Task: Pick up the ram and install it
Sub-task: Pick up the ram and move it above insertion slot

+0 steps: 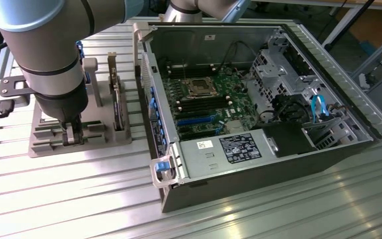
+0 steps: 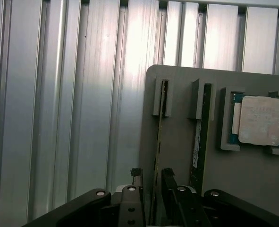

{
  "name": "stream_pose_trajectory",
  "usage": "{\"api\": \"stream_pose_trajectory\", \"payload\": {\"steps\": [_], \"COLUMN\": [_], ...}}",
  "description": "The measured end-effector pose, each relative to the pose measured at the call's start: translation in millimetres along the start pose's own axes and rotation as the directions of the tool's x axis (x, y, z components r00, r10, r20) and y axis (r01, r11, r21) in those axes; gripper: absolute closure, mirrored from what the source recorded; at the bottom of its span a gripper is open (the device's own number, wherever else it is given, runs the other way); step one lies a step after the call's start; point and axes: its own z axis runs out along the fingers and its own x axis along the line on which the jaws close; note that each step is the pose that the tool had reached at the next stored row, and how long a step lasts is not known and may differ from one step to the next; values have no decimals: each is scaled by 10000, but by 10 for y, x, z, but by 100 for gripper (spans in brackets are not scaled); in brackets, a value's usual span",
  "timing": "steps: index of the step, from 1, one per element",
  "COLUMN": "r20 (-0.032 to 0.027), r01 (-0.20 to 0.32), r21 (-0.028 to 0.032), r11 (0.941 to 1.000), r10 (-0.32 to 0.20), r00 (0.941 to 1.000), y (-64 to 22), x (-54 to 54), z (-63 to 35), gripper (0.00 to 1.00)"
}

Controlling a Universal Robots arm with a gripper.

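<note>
1. The black two-fingered gripper (image 2: 152,176) hangs nose-down over the flat grey plastic holder (image 2: 252,184). Its fingers (image 2: 137,182) are set only a little apart and parallel, one on either side of the holder's outermost slot. A sliver of gap shows between finger and board, so I judge that nothing is clamped yet.
2. It stands that way, I think, because the stick is on edge. Only by straddling it can the fingers close on its two broad, flat faces.
3. The ram (image 2: 159,142), a long, thin green circuit-board stick, sits upright on its long edge in that outermost slot. Its far end is caught in a small raised grey guide post (image 2: 161,97) of the holder. Seen edge-on it is a narrow line, greenish along the rim, with darker patches that are probably chips.
4. The holder keeps it vertical, I judge, so that it can be lifted straight out rather than pried off a flat surface.
5. One slot further in on the holder stands a second thin dark board stick (image 2: 198,142) with a pale label. Beyond that, a square silver processor chip (image 2: 262,120) lies flat in a recess.
6. The holder rests on a ribbed aluminium table (image 2: 82,118). To the exterior view's right of the holder lies the open grey computer case (image 1: 244,172), its green motherboard (image 1: 208,107) facing up, well apart from the ram.
</note>
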Motion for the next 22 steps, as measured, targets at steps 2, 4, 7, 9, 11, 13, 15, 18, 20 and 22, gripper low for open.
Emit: {"api": "stream_pose_trajectory", "payload": {"steps": [2, 4, 7, 9, 11, 13, 15, 18, 20, 22], "r20": [0, 0, 2, 1, 1, 0, 1, 0, 0, 0], "r01": [0, 0, 1, 0, 0, 0, 0, 0, 0, 0], "r21": [0, 0, 3, 0, 0, 0, 0, 0, -1, 0], "r11": [10000, 10000, 10000, 10000, 10000, 10000, 10000, 10000, 10000, 10000], "r10": [0, 0, -1, 0, 0, 0, 0, 0, 0, 0], "r00": [10000, 10000, 10000, 10000, 10000, 10000, 10000, 10000, 10000, 10000], "y": [0, 0, -1, -1, -1, -1, -1, -1, -1, -1], "x": [0, 0, -3, -7, -7, -7, -8, -8, -7, -7], "z": [0, 0, 3, 2, 2, 2, 2, 1, 1, 2], "gripper": [79, 79, 79, 79, 79, 79, 80, 87, 87, 87]}}
